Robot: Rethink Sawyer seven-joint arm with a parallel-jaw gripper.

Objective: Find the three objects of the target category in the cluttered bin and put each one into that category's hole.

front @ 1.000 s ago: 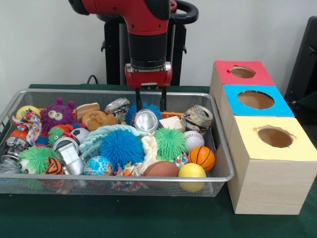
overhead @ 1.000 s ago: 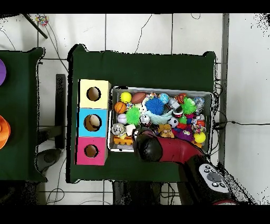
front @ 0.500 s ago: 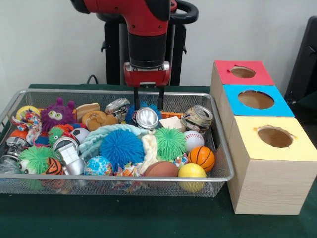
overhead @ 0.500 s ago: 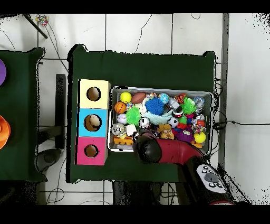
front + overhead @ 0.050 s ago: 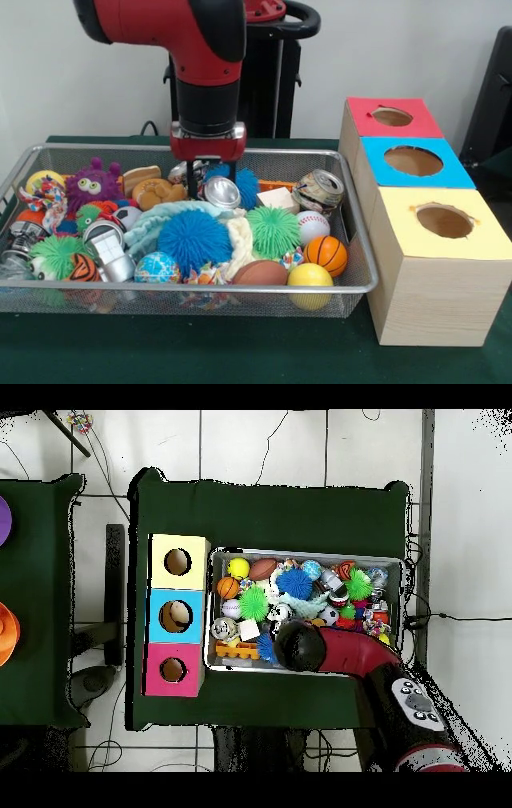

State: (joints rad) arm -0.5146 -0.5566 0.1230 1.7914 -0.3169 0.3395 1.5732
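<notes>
End effector (image 5: 210, 178): low over the back of the bin, fingers straddling a silver can (image 5: 220, 192); whether it grips, I cannot tell
Bin (image 5: 352, 272): wire mesh, on the green desk (image 5: 240, 352); crowded with balls, spiky toys, cans
Boxes: red (image 5: 392, 117), blue (image 5: 414, 161), yellow (image 5: 442, 221) holes, just beside the bin

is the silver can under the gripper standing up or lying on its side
Lying tipped on its side. In the front view the silver can shows its round end toward the camera, resting among the toys in the wire bin.
</notes>
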